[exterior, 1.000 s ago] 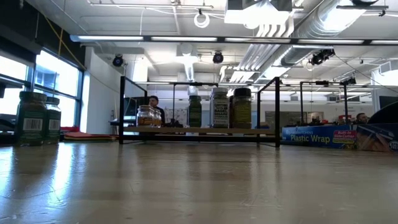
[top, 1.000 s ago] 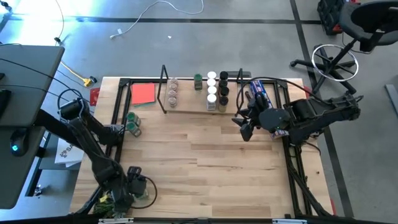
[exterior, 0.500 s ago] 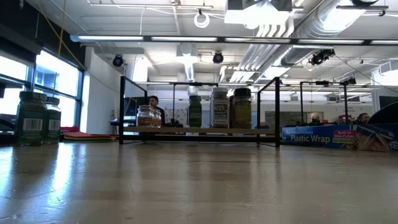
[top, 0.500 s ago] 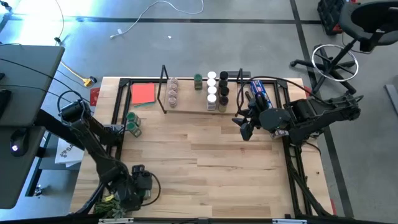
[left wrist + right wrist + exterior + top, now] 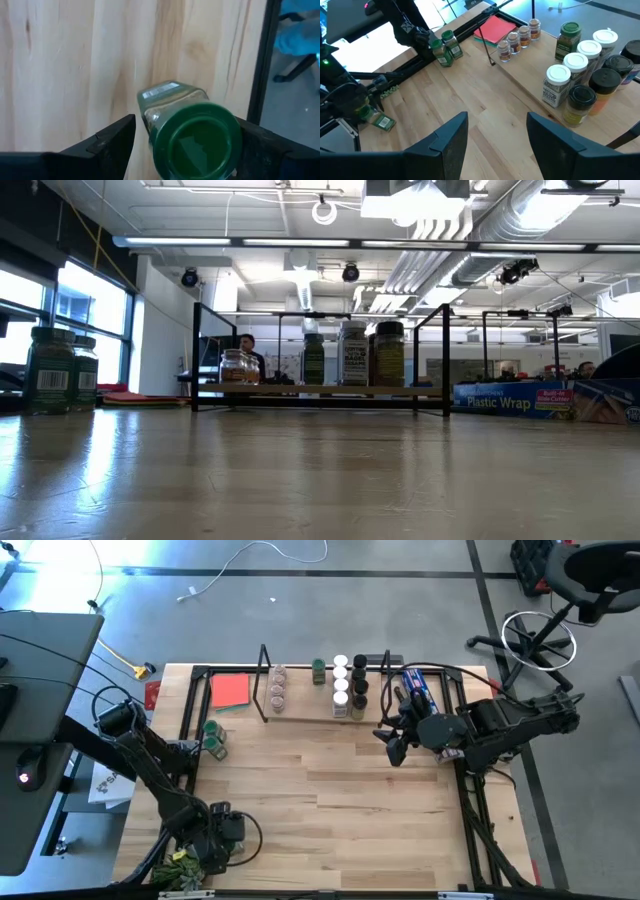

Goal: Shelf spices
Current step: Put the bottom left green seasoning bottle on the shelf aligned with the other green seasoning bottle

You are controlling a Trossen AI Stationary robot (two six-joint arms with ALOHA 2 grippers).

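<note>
"Plastic Wrap" on blue box [image 5: 515,400]; jar labels unreadable.

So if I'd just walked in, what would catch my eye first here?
Probably the shelf at the table's far edge, with spice jars lined up on it: white, black and green lids, plus four small clear ones. Next, the left gripper at the near left corner, its open fingers either side of a green-lidded jar standing upright. The right gripper waits open just in front of the shelf.
</note>
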